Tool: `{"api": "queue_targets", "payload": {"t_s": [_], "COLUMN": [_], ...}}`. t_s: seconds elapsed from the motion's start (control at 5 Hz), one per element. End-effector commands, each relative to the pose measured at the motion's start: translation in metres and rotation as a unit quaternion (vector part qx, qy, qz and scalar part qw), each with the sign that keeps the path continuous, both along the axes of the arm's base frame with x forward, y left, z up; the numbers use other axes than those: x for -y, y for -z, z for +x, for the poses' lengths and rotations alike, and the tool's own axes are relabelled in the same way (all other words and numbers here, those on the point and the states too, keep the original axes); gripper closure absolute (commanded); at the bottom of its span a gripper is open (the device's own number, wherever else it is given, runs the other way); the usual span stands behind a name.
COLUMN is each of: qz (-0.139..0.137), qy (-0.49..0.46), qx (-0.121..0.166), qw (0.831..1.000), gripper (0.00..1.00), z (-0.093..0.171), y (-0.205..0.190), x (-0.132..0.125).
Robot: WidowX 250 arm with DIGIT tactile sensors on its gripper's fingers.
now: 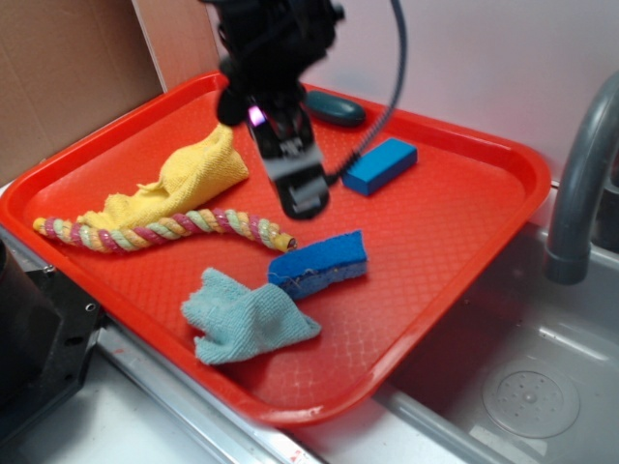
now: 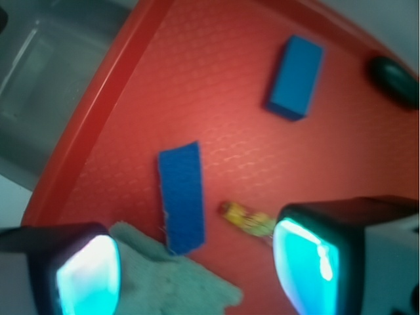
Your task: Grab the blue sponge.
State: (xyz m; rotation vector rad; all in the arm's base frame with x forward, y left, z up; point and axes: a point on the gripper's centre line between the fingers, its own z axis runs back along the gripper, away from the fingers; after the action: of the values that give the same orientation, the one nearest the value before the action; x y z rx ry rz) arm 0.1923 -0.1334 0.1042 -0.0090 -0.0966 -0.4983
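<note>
The blue sponge (image 1: 319, 263) lies on the red tray (image 1: 455, 222), dark blue with a paler speckled side, one end against the teal cloth (image 1: 247, 319). In the wrist view the blue sponge (image 2: 182, 195) is a long dark-blue strip just ahead of my fingers. My gripper (image 1: 302, 196) hangs above the tray, up and to the left of the sponge, apart from it. It is open, and my gripper (image 2: 197, 269) has nothing between its two glowing pads (image 2: 88, 275).
A bright-blue block (image 1: 380, 164) and a dark oval object (image 1: 336, 108) sit toward the tray's far side. A yellow cloth (image 1: 193, 174) and a striped rope (image 1: 164, 230) lie on the left. A sink (image 1: 513, 387) with a grey faucet (image 1: 580, 184) is to the right.
</note>
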Motion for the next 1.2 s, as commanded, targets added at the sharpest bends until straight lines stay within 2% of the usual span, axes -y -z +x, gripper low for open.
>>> {"api": "queue_targets", "payload": {"t_s": [0.0,0.4,0.8,1.0], "qz": [-0.017,-0.017,0.0,0.013], "qy": [-0.008,-0.008,0.01,0.022], "qx": [0.002,0.002,-0.031,-0.072], "qw": [1.0,1.0,0.999,0.997], "gripper": [0.0,0.0,0.0,0.0], "z": [-0.002,-0.002,0.015,0.023], "y": [0.015,0.015,0.067,0.091], "x": [0.008,0.008,0.02,0.022]}}
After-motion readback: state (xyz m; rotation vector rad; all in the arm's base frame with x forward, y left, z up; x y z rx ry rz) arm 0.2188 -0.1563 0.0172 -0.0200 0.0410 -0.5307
